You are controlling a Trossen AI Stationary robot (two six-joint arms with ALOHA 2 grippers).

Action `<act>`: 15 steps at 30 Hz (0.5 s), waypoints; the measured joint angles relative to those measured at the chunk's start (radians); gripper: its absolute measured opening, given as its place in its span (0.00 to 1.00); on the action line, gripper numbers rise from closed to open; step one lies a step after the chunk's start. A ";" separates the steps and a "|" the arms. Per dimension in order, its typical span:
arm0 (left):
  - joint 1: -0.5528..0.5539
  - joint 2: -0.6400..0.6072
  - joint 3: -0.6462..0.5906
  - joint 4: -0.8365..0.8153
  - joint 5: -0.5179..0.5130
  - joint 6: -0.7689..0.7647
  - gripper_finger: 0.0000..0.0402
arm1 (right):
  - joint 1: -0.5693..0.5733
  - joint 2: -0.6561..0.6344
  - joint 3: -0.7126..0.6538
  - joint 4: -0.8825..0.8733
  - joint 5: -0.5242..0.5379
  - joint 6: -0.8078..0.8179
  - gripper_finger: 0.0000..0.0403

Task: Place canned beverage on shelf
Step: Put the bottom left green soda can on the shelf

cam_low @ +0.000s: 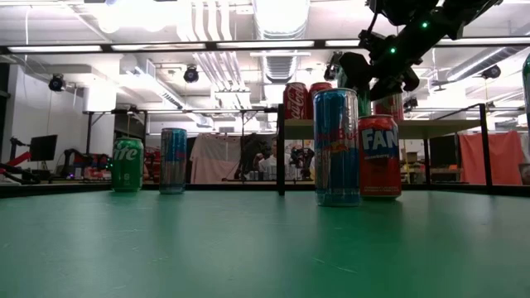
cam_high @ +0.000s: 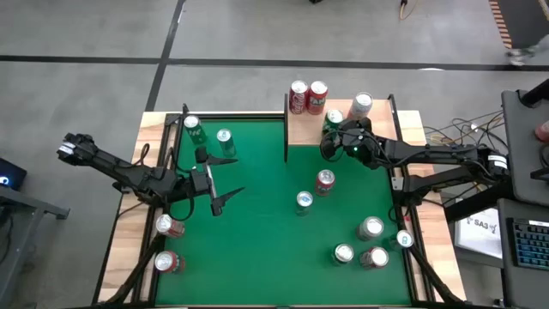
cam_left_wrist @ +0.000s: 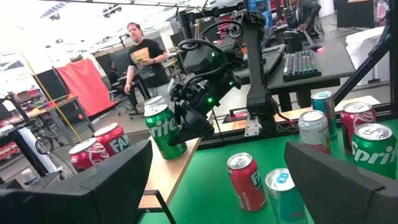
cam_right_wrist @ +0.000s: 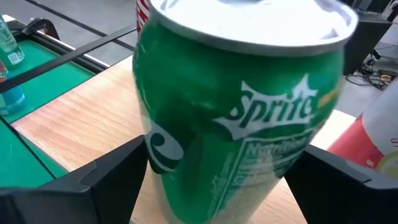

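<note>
The green Sprite can [cam_right_wrist: 239,118] stands upright on the shelf [cam_high: 304,130], at about 1 o'clock on the table. The right gripper [cam_high: 334,137] sits spread wide around it, fingers [cam_right_wrist: 93,177] either side, seemingly not squeezing. The left gripper [cam_high: 225,178] waits open at 9 o'clock.

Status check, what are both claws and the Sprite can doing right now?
Right claw open around Sprite can, upright on shelf. Left claw open, empty, over the table. Two red cans at shelf's back.
</note>
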State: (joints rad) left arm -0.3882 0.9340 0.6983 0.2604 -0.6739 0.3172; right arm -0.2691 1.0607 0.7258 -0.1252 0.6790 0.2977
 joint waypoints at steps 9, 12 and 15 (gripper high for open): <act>0.000 0.000 0.000 -0.002 0.000 0.000 0.87 | 0.000 -0.038 0.018 -0.003 -0.002 -0.010 0.86; 0.000 0.000 0.000 -0.009 0.000 0.000 0.87 | 0.000 -0.062 0.038 -0.004 -0.003 -0.031 0.86; 0.000 0.000 0.000 -0.016 0.000 0.000 0.87 | 0.002 -0.087 0.060 -0.008 -0.005 -0.048 0.86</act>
State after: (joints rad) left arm -0.3882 0.9344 0.6979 0.2447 -0.6739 0.3168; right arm -0.2667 0.9739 0.7862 -0.1328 0.6735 0.2493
